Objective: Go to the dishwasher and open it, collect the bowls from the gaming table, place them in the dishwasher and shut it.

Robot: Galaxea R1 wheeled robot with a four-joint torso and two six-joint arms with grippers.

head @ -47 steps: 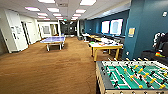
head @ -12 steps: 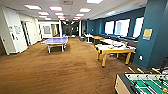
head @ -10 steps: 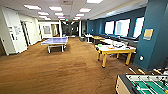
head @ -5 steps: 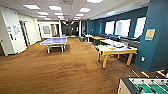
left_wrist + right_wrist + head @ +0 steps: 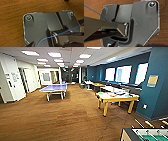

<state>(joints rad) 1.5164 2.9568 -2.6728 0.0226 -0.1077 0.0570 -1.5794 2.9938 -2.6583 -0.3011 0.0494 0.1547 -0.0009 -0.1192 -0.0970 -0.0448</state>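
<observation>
Hand unclear, yellow-wood gaming table (image 5: 117, 98), brown wood floor

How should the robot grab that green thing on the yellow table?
Probably by its rim, from above, coming in over the wooden floor: the green thing sits low at the yellow table's left end, beside open floor. Its exact shape is too blurred to tell.

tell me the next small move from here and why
Probably steer slightly right and roll forward toward the gaming table: it stands ahead on the right across bare wood floor, with small items on top, while the foosball table sits near the right corner.
</observation>
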